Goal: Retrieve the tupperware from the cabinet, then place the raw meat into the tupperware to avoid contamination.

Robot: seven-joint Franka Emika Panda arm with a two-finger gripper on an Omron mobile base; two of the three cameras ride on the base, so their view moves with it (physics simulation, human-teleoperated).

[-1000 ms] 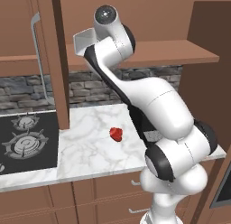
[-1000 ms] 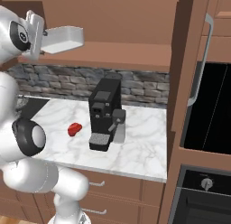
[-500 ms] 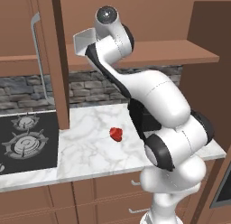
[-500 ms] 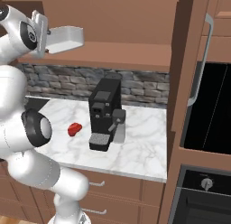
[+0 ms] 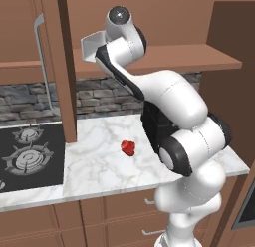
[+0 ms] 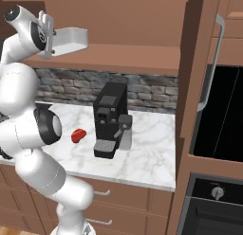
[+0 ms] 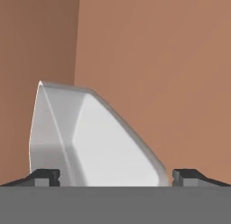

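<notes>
Little has moved: my gripper (image 6: 53, 36) is open at the tub (image 6: 71, 41) on the cabinet (image 6: 142, 56) shelf. Meat (image 5: 128, 148) lies on the counter (image 5: 99, 166) below it.

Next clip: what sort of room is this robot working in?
A rendered home kitchen, by the look of it: a gas stove set into a marble counter, a black coffee machine against the stone backsplash, and wooden wall cabinets above.
</notes>
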